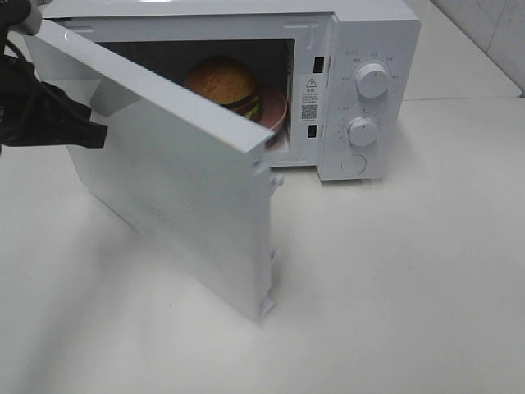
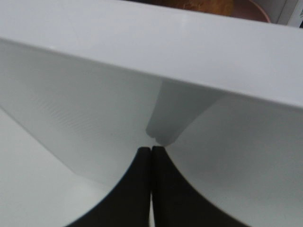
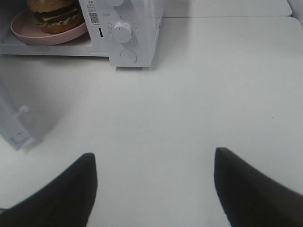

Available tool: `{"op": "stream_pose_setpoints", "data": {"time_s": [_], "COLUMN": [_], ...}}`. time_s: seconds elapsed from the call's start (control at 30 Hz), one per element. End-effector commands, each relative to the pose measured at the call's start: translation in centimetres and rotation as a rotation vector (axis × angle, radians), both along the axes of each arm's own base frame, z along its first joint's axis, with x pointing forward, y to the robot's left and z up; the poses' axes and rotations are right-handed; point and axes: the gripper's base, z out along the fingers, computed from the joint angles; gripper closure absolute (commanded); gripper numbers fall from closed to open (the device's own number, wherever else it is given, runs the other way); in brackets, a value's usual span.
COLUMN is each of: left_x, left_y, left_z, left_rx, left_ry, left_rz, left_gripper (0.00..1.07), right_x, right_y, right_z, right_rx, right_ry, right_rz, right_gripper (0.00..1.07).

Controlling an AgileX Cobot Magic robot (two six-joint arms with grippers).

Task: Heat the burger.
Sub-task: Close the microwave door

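Standing open nearest the lens, the microwave door (image 1: 189,189) juts forward from the white microwave (image 1: 373,25), with the burger (image 1: 223,82) already inside the oven cavity on a pink plate (image 1: 277,111). At the door's outer face, on the side away from the cavity, the left gripper (image 2: 151,149) has its two black fingers pressed together with nothing between them; whether the tips actually touch the panel cannot be told. Out in front of the microwave, the right gripper (image 3: 154,153) hangs over the bare white table (image 1: 410,287) with its jaws spread wide and empty. The burger looks light and soft, a stacked thing of glossy bun, lettuce, cheese and filling that would likely squash or slide apart under a pinch, so the plate's rim seems the safer place to take hold if it must be shifted. Two knobs (image 1: 373,80) sit on the microwave's control panel, just beside the cavity, both untouched, and the door is not yet shut.
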Motion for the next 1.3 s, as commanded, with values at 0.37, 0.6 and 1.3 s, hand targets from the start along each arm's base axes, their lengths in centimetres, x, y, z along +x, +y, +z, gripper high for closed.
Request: {"op": "stream_pose_setpoints", "data": {"time_s": [0.37,0.6,1.3], "left_x": [3.4,4.9,8.7], "left_y": [-4.5,-6.6,-11.7], "left_z": [0.2,-0.2,-0.6], "left_rx": [-0.029,-0.031,-0.056], "left_ry": [-0.067,-0.07,-0.11], "left_rz": [-0.061,-0.092,-0.151], "left_gripper": [1.06,1.06,1.06], "right_x": [-0.3,-0.3,-0.3], "right_y": [-0.1,-0.1,-0.1], "right_z": [0.1,0.1,0.1], "right_rx": [-0.015,-0.015,-0.015], "right_ry": [-0.045,-0.045,-0.045], "right_rz": [-0.001,-0.001,-0.001], "right_gripper": [0.41,0.41,0.41]}}
